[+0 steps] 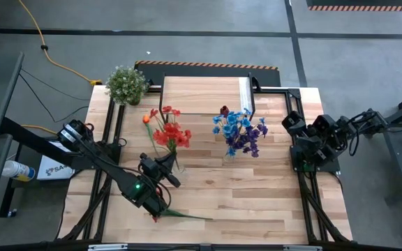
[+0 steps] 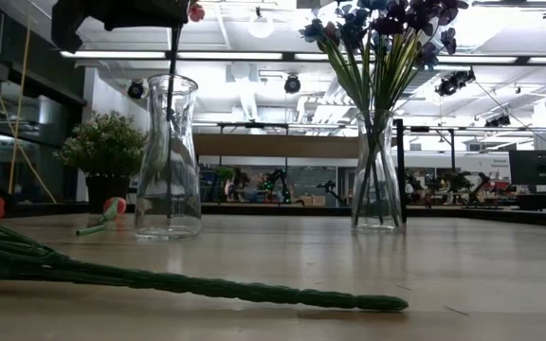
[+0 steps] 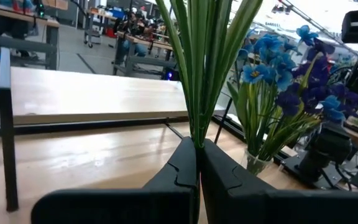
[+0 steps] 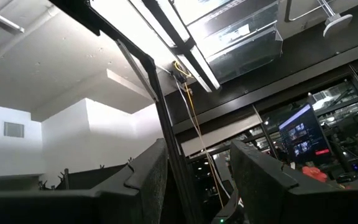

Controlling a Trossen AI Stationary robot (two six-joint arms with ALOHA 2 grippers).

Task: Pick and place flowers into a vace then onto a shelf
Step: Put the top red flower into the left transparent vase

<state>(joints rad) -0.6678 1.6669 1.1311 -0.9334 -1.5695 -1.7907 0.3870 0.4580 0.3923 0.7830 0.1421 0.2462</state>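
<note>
The bench (image 1: 257,195) was pale, grained planks on a grey concrete floor, a workshop behind. The left claw (image 3: 199,163) pinched slim green stems of the red flowers (image 1: 171,132) above a clear glass vase (image 2: 169,156). Beyond it stood the plank-topped shelf (image 1: 201,94); beside it, blue flowers (image 1: 239,132) in another vase. The right claw (image 4: 197,180) idled half-open, far off.

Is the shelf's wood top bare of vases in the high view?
Yes: the shelf has nothing standing on its plank, and the blue and purple flowers and red flowers stand on the table in front of it.
</note>
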